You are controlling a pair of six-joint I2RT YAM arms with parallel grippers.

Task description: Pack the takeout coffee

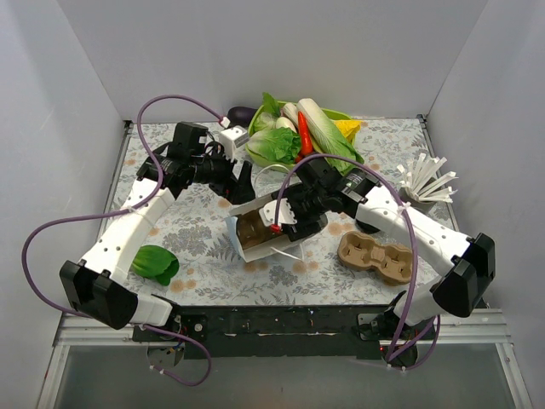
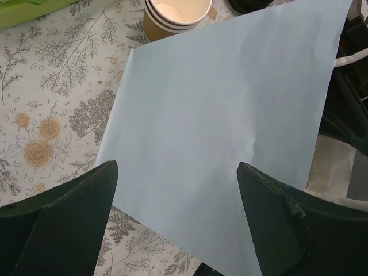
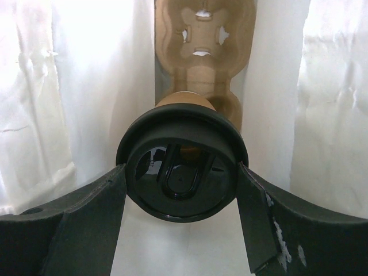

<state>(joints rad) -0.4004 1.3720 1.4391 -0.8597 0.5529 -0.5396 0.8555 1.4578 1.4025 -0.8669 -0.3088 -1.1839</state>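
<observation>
The blue paper bag stands upright mid-table, its mouth facing up. My right gripper reaches into that mouth. In the right wrist view it is shut on the takeout coffee, a tan cup with a black lid, fingers on both sides of the lid. White bag walls surround it, and a brown cup carrier lies deeper inside. My left gripper is open over the bag's far side. In the left wrist view it hangs over the blue paper.
A lidless tan cup stands just beyond the bag. A second cup carrier lies at the right front. A green tray of vegetables sits at the back. White sticks lie at the right, a green leaf at the left front.
</observation>
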